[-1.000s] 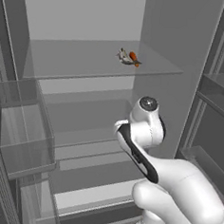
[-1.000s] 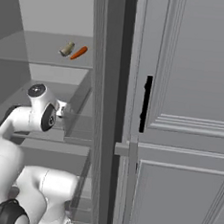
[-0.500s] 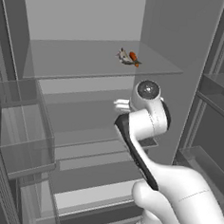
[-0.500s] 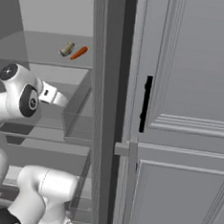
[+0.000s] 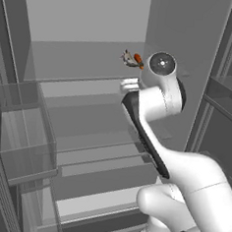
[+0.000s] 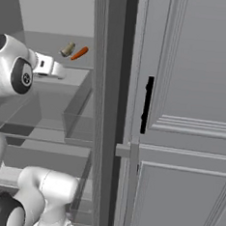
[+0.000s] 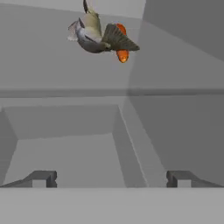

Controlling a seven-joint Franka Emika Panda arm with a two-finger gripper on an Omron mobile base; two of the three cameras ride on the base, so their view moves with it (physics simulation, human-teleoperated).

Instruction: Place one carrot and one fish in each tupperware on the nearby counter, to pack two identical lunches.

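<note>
A fish (image 7: 94, 35) and a carrot (image 7: 122, 54) are seen lying together on the top shelf (image 5: 78, 61) of an open grey cabinet, toward the shelf's back right corner. In the hand view the fish is shown grey and olive with a fanned tail, and the carrot lies just behind it, mostly hidden, its orange end showing below the tail. In the left base view the fish (image 5: 127, 58) is placed just left of the carrot (image 5: 138, 59); in the right base view the carrot (image 6: 79, 53) lies at a slant with the fish (image 6: 67, 49) beside it on the left.

The gripper (image 7: 111, 178) is held with its fingers (image 7: 43, 178) wide apart and nothing between them. It is pointed toward the shelf, and the fish and carrot are seen ahead of it and higher, well apart from the fingertips. A shelf edge runs across the hand view between the gripper and the pair. In the left base view the gripper (image 5: 130, 84) is found at the shelf's front edge, below and slightly left of the fish. In the right base view the gripper (image 6: 56, 69) is seen below the carrot, near but not touching.

A clear bin (image 5: 23, 130) is mounted at the cabinet's left side. A closed panelled door (image 6: 182, 116) with a black handle (image 6: 146, 104) stands to the right.
</note>
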